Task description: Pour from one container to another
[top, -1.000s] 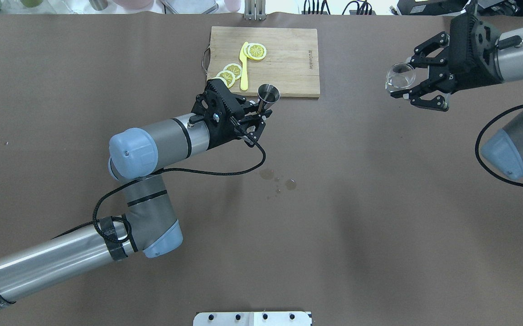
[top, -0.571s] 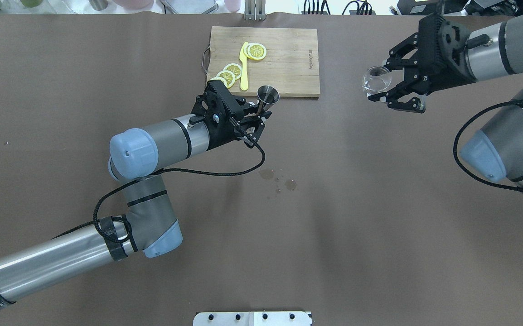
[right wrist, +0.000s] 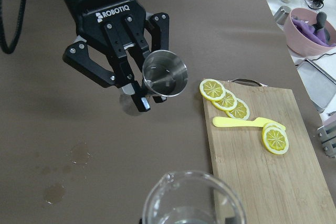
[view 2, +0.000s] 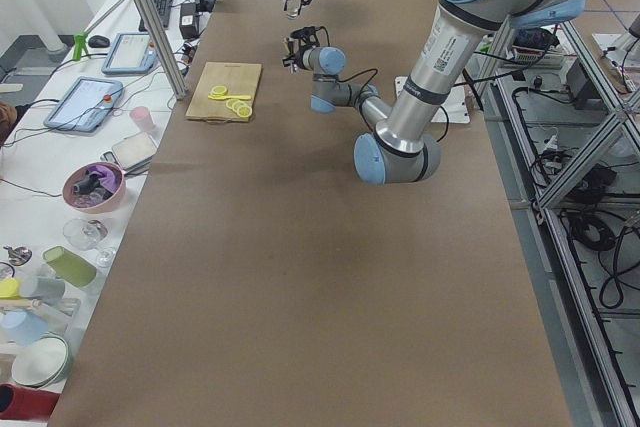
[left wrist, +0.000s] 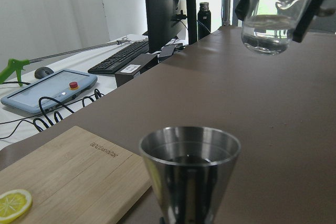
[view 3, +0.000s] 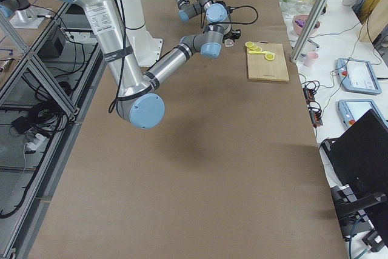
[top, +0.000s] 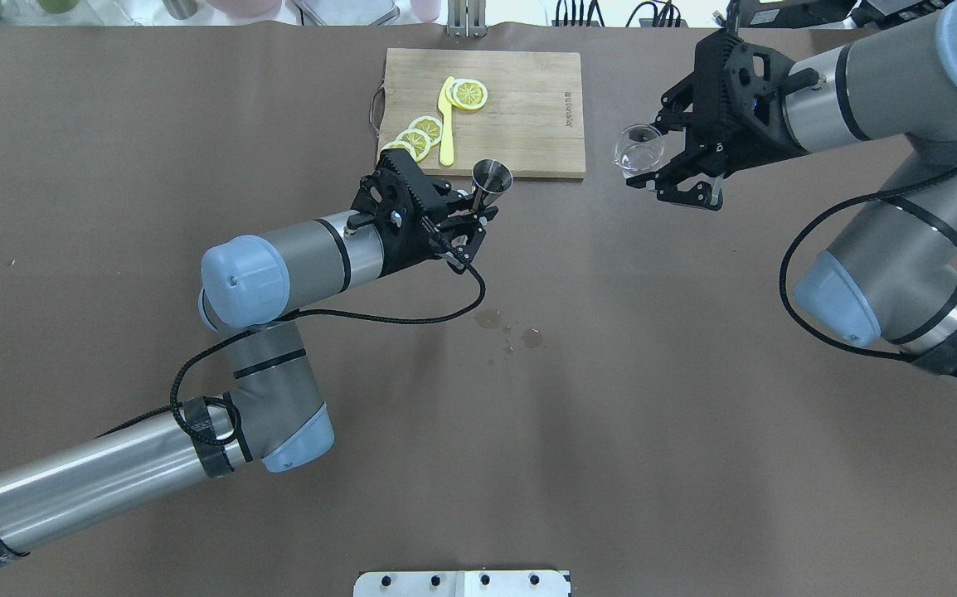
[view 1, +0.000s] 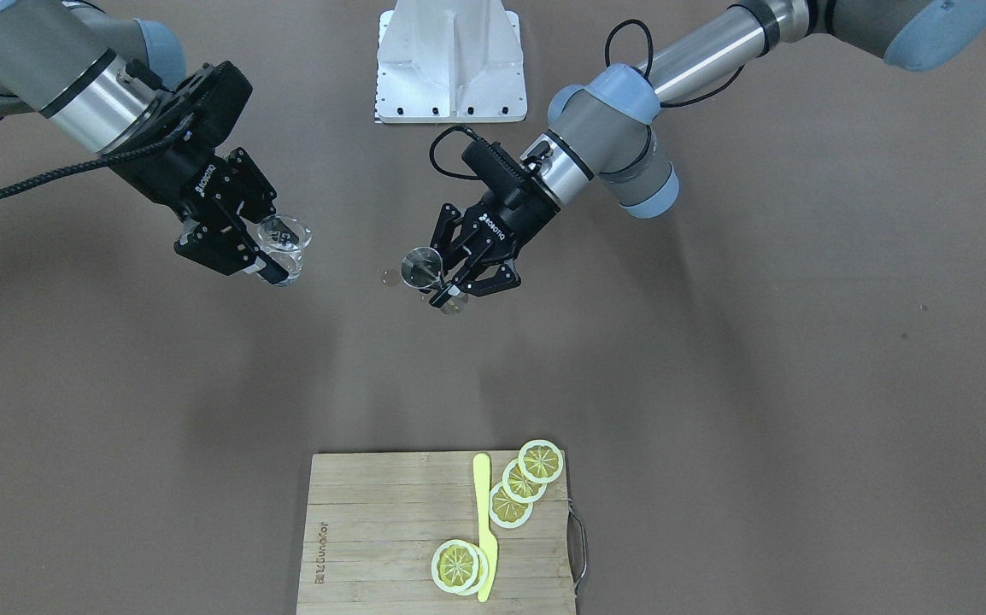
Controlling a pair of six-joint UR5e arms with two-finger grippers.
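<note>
A small clear glass beaker (top: 638,149) with a little water hangs in the air, clamped between the fingers of the right gripper (top: 651,164). Well apart from it, the left gripper (top: 472,212) pinches an upright steel cone-shaped jigger (top: 491,176) near the edge of the wooden cutting board (top: 528,108).

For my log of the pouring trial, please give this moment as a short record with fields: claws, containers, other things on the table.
left claw: shut on steel jigger, upright
right claw: shut on glass beaker, roughly upright, some clear liquid inside
relation: glass beaker apart from steel jigger, on the robot's right of it, not above it
pouring: not yet begun
cutting board: lemon slices and yellow knife on it
table: small wet spots
</note>
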